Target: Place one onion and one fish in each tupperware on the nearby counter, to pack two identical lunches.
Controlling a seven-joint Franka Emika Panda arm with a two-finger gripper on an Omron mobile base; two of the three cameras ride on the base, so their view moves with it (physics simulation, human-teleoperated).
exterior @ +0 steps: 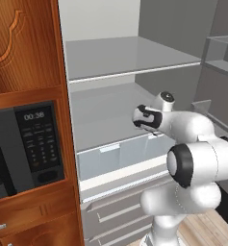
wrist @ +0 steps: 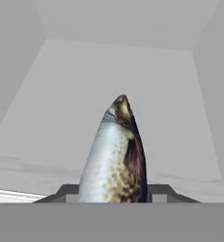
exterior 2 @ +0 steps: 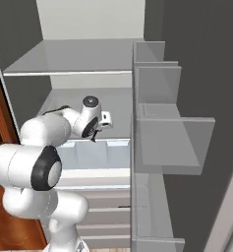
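Observation:
A fish (wrist: 114,151), silver-bellied with a dark brown-yellow back, stands between my gripper's (wrist: 116,193) two dark fingertips (wrist: 61,193) in the hand view. Its pointed end sticks up toward the grey back wall of an open fridge. The gripper is shut on the fish. In the base views my hand (exterior 2: 91,120) reaches into the fridge, just above the clear drawer (exterior 2: 96,152). The fingers are hidden behind the wrist (exterior: 149,117) in the left base view. The onions, the tupperware and the counter are out of view.
The fridge has an upper shelf (exterior: 130,57) and a lower shelf (exterior: 103,115) over a clear drawer (exterior: 120,153). Its open door with bins (exterior 2: 172,142) stands close on the right. A black microwave (exterior: 24,144) sits in a wooden cabinet (exterior: 24,43) on the left.

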